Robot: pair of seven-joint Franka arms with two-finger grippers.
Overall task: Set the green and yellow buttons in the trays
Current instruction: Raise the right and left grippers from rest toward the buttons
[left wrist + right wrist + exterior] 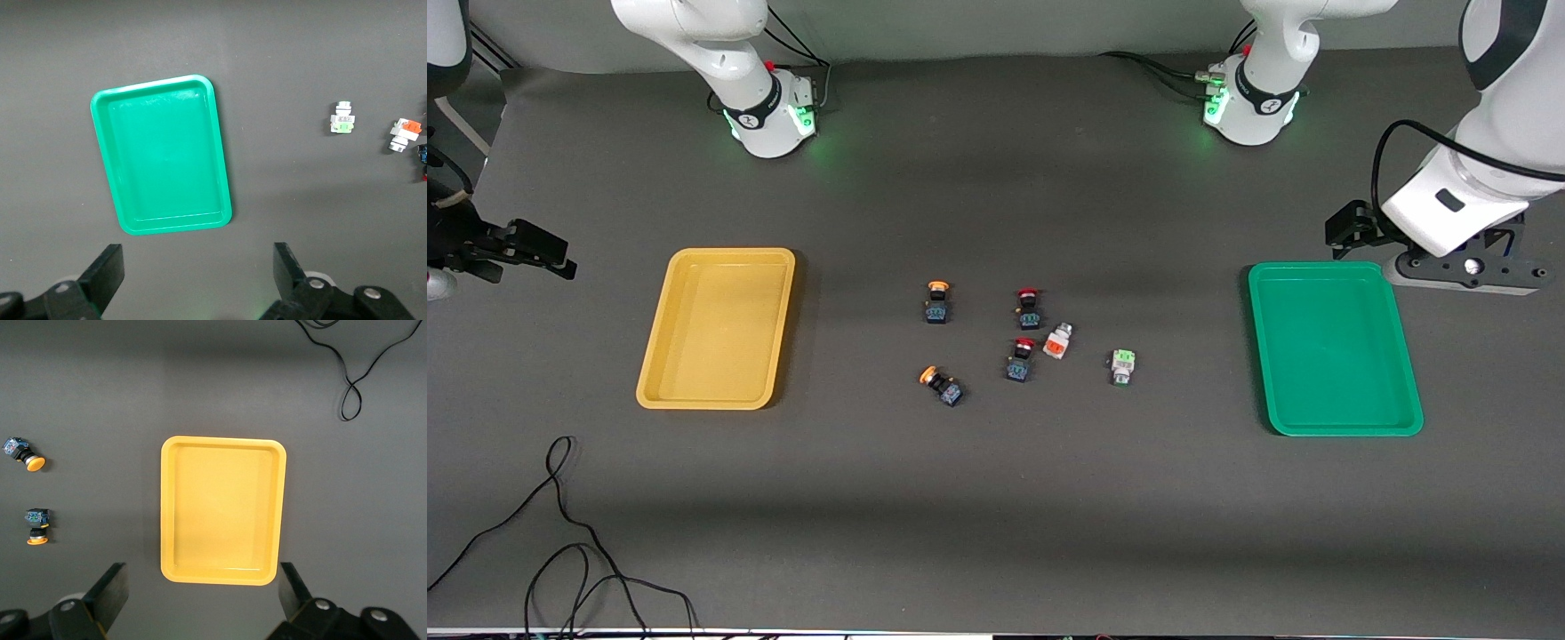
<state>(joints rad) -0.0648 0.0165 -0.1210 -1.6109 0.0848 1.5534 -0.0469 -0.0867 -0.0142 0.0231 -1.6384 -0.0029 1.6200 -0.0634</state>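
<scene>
A: How far along is the sorting?

B: By the look of it, nothing is done yet. The yellow tray [716, 329], toward the right arm's end of the desk [996, 516], and the green tray [1334, 348], toward the left arm's end, both hold nothing.

A: Where are the buttons?

B: All six lie loose on the desk between the trays. Two yellow-capped buttons [936, 302] [941, 384] lie on the yellow tray's side of the cluster. The green-faced button [1122, 365] lies closest to the green tray, with the orange-faced white button [1057, 342] just beside the two red-capped buttons [1029, 308] [1021, 359].

A: And the arms?

B: The left gripper [193, 280] hovers near the green tray's end closest to its base, jaws released and holding nothing. The right gripper [200, 603] hovers near the yellow tray, toward the desk's edge, likewise released and bare. Neither is over a button.

A: What remains?

B: Seemingly every pick and every placement; the red-capped pair presumably stays where it is.
</scene>
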